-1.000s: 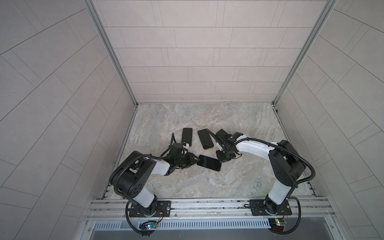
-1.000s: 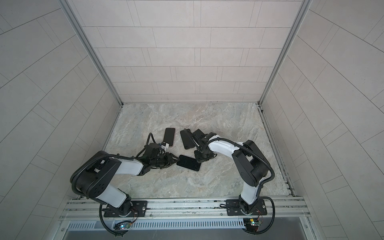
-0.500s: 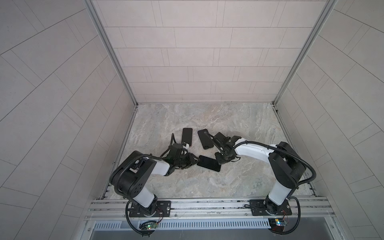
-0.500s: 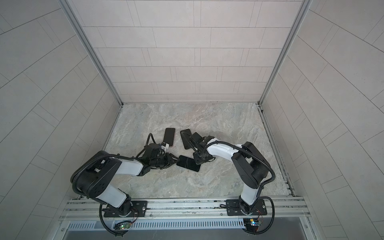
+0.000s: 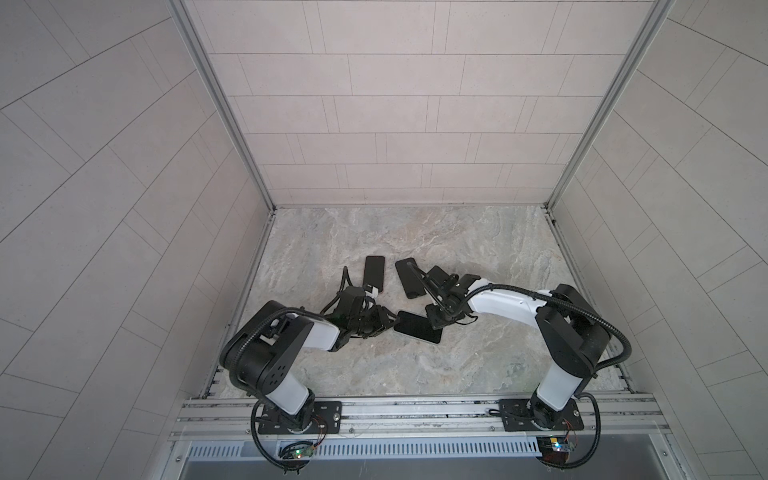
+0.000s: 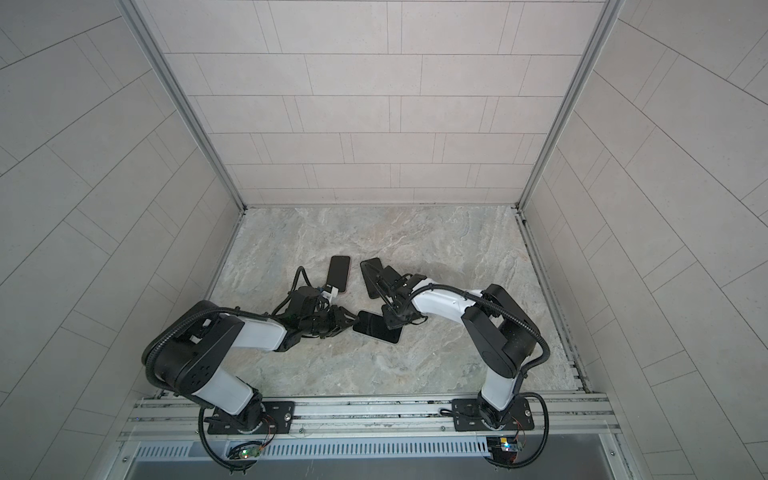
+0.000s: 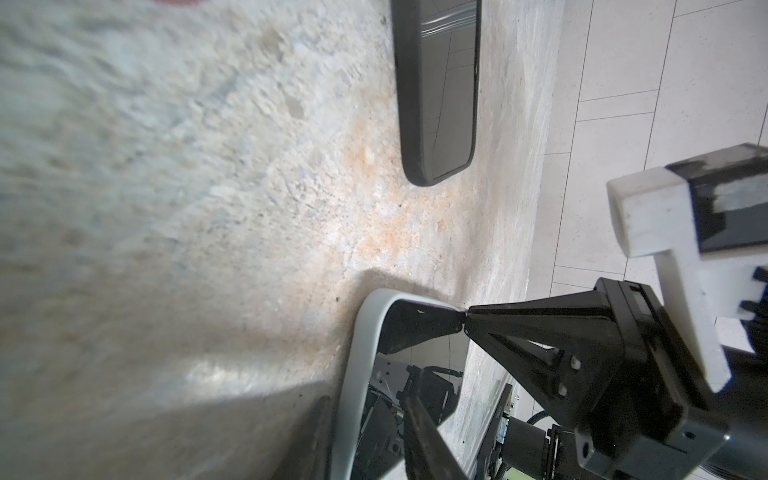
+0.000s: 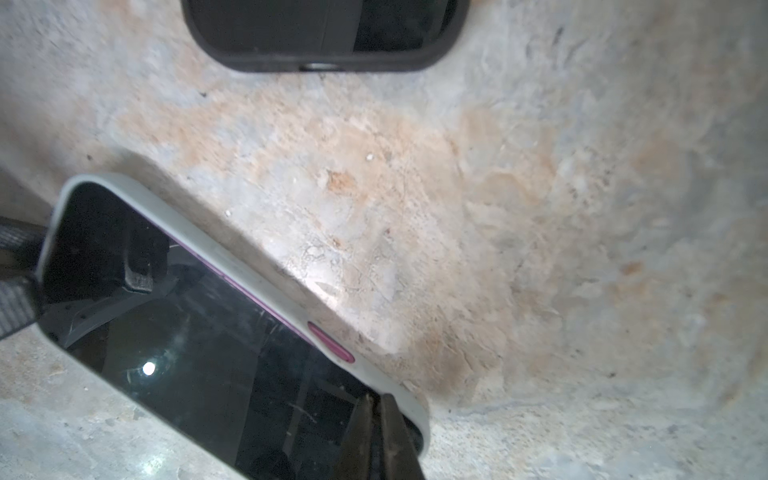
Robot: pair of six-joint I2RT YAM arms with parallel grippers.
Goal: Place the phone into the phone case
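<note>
A dark-screened phone (image 5: 417,332) (image 6: 377,327) lies flat mid-table inside a pale grey phone case (image 8: 257,270) with a pink side button. A thin purple strip of the phone's edge shows along that rim. My left gripper (image 5: 388,323) (image 6: 351,321) (image 7: 365,409) is at its left end, shut on the cased end, with one finger over the screen and one outside the rim (image 7: 353,374). My right gripper (image 5: 434,323) (image 6: 390,320) (image 8: 376,401) is shut, with its tips set on the screen by the far right corner; it also shows in the left wrist view (image 7: 464,322).
A black-cased phone (image 5: 409,278) (image 6: 372,277) (image 8: 324,33) lies just behind the right gripper. Another dark phone (image 5: 374,270) (image 6: 338,273) lies behind the left wrist. Tiled walls close in the marble table on three sides, and a rail runs along the front.
My right gripper has moved only slightly left at the held phone's right end. The left gripper and the phone have stayed where they were.
</note>
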